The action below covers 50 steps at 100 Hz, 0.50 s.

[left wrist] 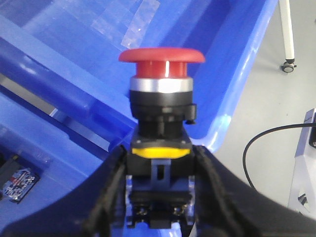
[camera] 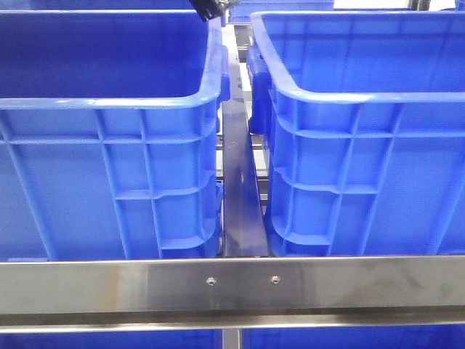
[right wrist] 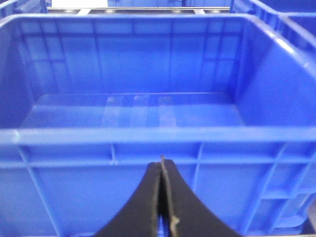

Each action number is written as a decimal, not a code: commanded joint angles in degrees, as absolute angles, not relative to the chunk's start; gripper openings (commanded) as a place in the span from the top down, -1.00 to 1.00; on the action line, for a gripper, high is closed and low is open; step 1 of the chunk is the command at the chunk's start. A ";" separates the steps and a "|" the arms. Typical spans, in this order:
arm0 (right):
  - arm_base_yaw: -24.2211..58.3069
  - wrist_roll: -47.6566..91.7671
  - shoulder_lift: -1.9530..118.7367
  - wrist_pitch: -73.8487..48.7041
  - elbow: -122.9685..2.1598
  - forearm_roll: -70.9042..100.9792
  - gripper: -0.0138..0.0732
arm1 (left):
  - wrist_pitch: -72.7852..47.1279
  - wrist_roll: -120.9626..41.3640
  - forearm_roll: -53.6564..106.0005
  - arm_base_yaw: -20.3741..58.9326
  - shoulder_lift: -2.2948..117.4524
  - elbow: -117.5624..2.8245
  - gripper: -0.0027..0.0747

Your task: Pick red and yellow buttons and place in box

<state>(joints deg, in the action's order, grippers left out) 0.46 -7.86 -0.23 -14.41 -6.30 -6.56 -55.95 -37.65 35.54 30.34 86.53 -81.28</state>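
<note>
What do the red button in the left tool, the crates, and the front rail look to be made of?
Red button: the cap looks like matte red plastic, with a shiny metal-looking collar over a black plastic body and a yellow part below. Left tool: shut on it. Crates: glossy blue moulded plastic, judging by the ribbed walls and sheen. Rail: brushed metal, probably steel or aluminium, with two screws.
</note>
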 commanded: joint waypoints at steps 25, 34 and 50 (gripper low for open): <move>0.14 -7.84 17.20 -30.65 -27.86 -6.74 0.79 | -52.45 -37.79 38.59 30.73 84.63 -82.91 0.58; 0.14 -7.84 23.30 -33.67 -33.07 -6.74 0.59 | -52.45 -37.79 38.59 30.73 84.63 -82.91 0.58; 0.14 -7.84 32.17 -34.31 -40.74 -5.81 -0.36 | -52.45 -37.79 38.59 30.73 84.63 -82.91 0.58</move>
<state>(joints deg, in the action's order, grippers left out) 0.46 -7.86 27.77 -37.55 -35.55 -6.03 -54.70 -37.65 35.54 30.34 86.53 -81.28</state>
